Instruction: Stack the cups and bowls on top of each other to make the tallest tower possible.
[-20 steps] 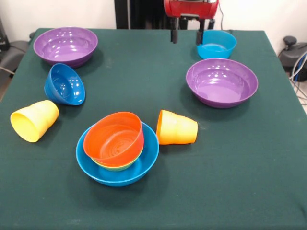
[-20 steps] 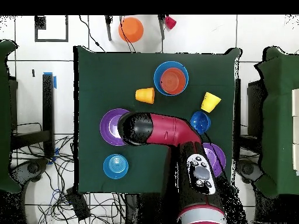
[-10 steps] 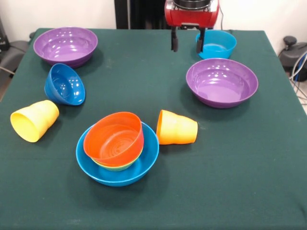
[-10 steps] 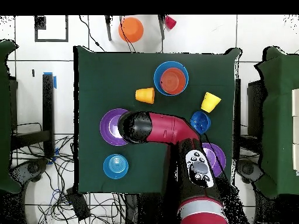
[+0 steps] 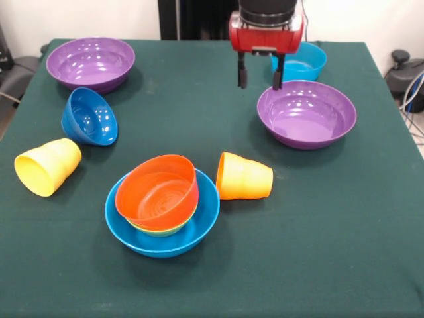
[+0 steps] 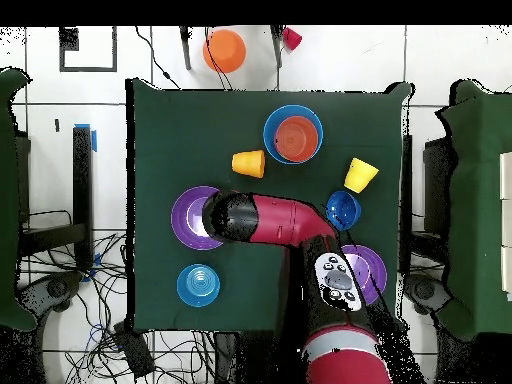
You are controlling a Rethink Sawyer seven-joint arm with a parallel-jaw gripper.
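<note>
Front view — tool (image 5: 260,74) spread wide, empty, above the purple bowl's (image 5: 307,114) left rim.

Seven bowls (image 5: 307,114) on the table — two cups (image 5: 244,176) lying tipped beside them.

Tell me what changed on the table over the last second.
Only the arm moved: the gripper came down and forward in the front view, from the top edge to just beside the near purple bowl's rim. Its fingers are open and empty; nothing was taken or let go. The cyan bowl, the orange cup, the yellow cup and the nested bowls lie as before.
</note>
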